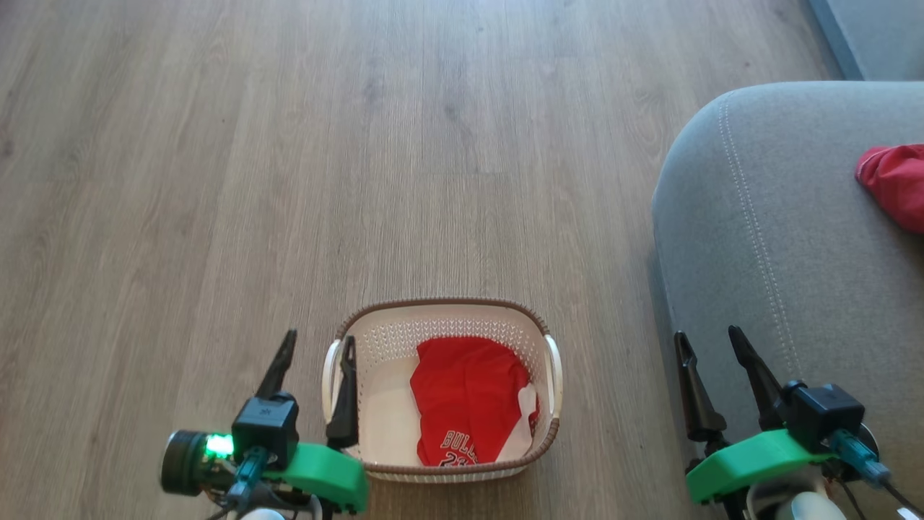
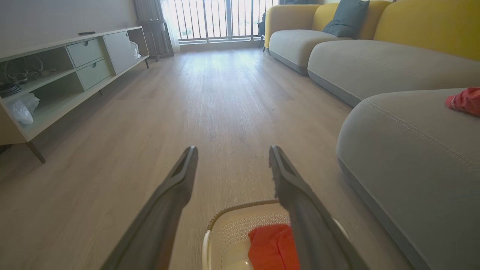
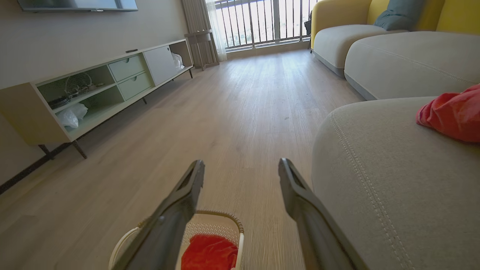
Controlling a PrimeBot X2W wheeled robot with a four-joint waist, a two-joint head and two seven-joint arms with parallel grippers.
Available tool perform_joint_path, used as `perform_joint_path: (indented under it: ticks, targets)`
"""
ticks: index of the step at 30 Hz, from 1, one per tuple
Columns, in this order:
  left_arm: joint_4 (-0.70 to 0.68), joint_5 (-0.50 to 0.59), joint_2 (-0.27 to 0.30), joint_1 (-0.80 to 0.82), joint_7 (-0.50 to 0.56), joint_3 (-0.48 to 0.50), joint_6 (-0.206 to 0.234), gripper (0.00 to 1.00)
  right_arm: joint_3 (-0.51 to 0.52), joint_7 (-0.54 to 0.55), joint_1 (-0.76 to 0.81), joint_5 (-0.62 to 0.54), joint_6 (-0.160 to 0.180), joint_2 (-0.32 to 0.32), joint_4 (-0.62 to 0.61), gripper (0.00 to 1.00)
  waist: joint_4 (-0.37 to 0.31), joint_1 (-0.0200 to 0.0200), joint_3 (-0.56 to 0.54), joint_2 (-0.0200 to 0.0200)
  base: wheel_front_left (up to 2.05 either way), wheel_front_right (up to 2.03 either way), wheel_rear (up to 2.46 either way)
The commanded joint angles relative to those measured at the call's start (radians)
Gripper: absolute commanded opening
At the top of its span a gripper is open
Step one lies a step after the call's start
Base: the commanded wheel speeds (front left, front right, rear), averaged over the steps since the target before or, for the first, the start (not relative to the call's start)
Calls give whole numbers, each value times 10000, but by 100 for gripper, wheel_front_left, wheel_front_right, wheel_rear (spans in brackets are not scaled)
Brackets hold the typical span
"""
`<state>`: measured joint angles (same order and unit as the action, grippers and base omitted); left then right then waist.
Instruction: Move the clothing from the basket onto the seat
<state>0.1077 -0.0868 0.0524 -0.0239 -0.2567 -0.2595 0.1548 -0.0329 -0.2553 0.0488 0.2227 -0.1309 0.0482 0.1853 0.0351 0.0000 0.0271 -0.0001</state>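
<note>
On the wooden floor (image 1: 216, 180): the basket (image 1: 442, 301) stands near the robot, at the centre of the head view; it is left of the seat (image 1: 779, 245) and apart from it
Basket contents: one red garment (image 1: 465, 393) lies crumpled toward the right side; white trim and dark letters show at its near end; the pale bottom is bare on the left
Seat: a grey cushion to the right of the basket; a line of pale stitching follows its rounded edge
On the seat: a second red garment (image 1: 895, 184) lies at the far right, cut off by the picture's edge
Left gripper (image 1: 320, 336): near, at the basket's left side; fingers spread wide apart, holding nothing; in the head view its right finger crosses the basket's left handle; whether they touch cannot be told
Right gripper (image 1: 706, 333): near right, over the seat's left edge; fingers spread apart, empty
Far room: a low cabinet (image 3: 97, 86) runs along the left wall; a yellow-backed sofa (image 2: 423, 24) stands far right
</note>
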Motion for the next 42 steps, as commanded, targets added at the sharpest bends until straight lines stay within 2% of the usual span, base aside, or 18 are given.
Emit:
perform_joint_path:
  ticks: [1,6,12,17,23,29,37,42]
  targets:
    - [-207,-107,-22,293,-51,186,-139,100,-153,-65,-563,-134,2,20,-204,100,-2,0,84,1,0,0,0]
    - [-1,-295,-22,316,-51,81,-300,100,-113,-65,-598,-311,2,20,-125,100,-74,0,321,1,0,0,0]
    - [561,-586,-22,644,-51,-66,-639,100,-180,-65,-777,-871,2,20,-124,100,-294,0,1232,1,0,0,0]
    - [1191,-598,-22,1421,-51,-221,-960,100,-26,-65,-1056,-1085,2,20,-293,100,-494,0,2591,1,0,0,0]
    - [2661,-115,-22,2705,-51,-579,-1173,100,60,-65,-1362,-1330,2,20,-627,100,-819,0,4309,1,0,0,0]
    - [3615,453,9,4085,-51,-687,-1598,100,6,-65,-1699,-1219,2,20,-893,100,-1284,0,5819,1,0,0,0]
    - [5104,1304,639,6055,-51,-1131,-1776,100,-97,-65,-1879,-925,2,20,-1452,100,-1897,0,7449,1,0,0,0]
    - [7001,1773,983,7881,-51,-1786,-2032,100,-359,-65,-2033,-354,2,20,-1880,100,-2101,0,8625,1,0,0,0]
